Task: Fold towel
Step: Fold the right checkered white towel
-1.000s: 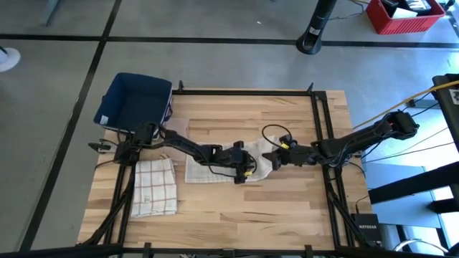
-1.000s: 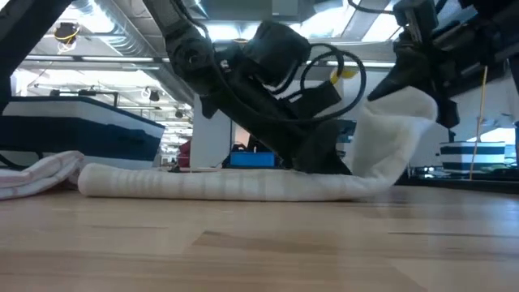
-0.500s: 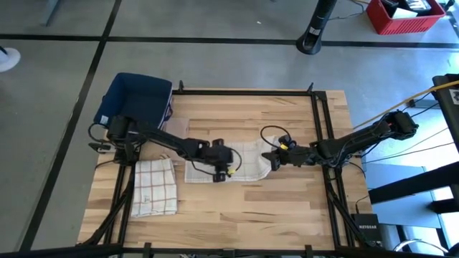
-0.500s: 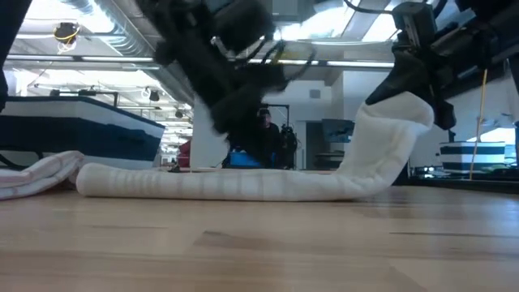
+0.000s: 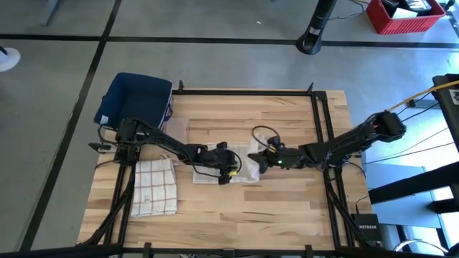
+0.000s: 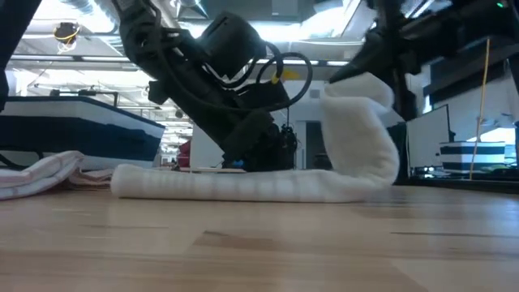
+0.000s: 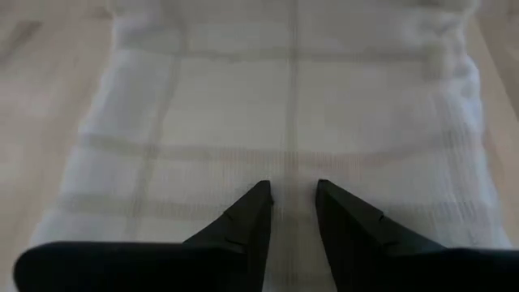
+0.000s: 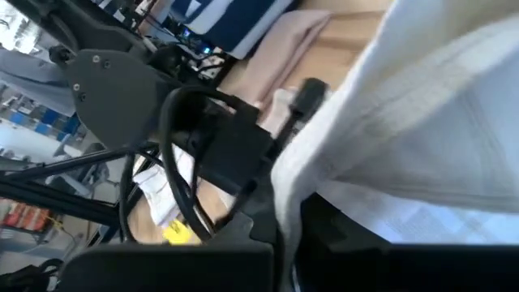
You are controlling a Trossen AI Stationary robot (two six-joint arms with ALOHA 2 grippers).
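On the worktop (image 5: 287, 208) the towel (image 5: 215, 170) lies near the middle, its flat part stretched toward the blue bin (image 5: 136, 100) side, while its far end curls up and back over itself. Our left gripper (image 7: 290, 212) presses down on the flat part with its fingers partly open and nothing between them, and our right gripper (image 5: 259, 158) pinches the raised end (image 6: 357, 101) above the flat layer. We judge the fold could land skewed or bunch if the raised end slips from that pinch, or if the left gripper, standing under the incoming flap, gets covered and drags the layers when it pulls out.
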